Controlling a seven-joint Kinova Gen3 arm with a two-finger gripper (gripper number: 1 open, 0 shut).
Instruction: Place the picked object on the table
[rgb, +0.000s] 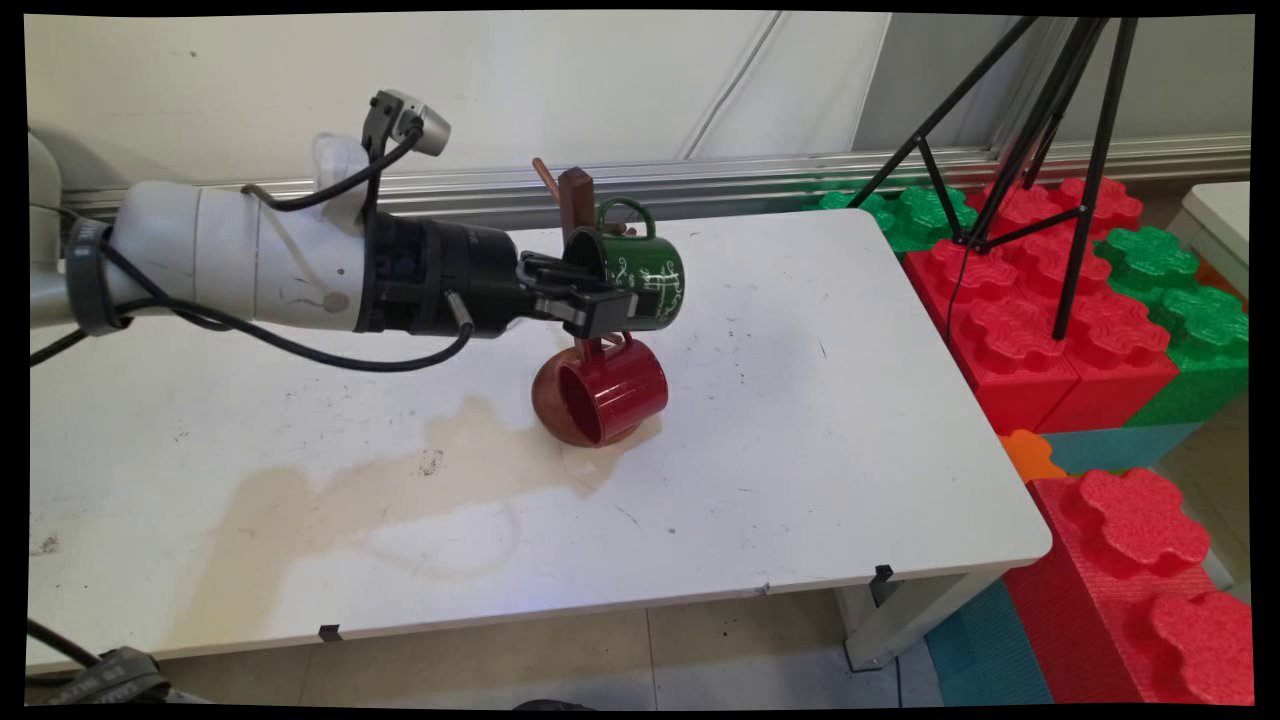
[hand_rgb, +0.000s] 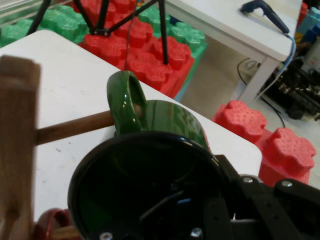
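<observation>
My gripper is shut on the rim of a dark green mug with white drawings, held sideways above the table. In the hand view the green mug fills the middle, with the gripper clamped on its right rim. The mug's handle is around the tip of a wooden peg of a brown mug tree. A red mug hangs on a lower peg, just under the gripper. The tree's round base rests on the white table.
My arm's brownish shadow spreads over the table left of the tree. Red and green foam blocks and a black tripod stand off the table's right side. A second white table carries a black tool.
</observation>
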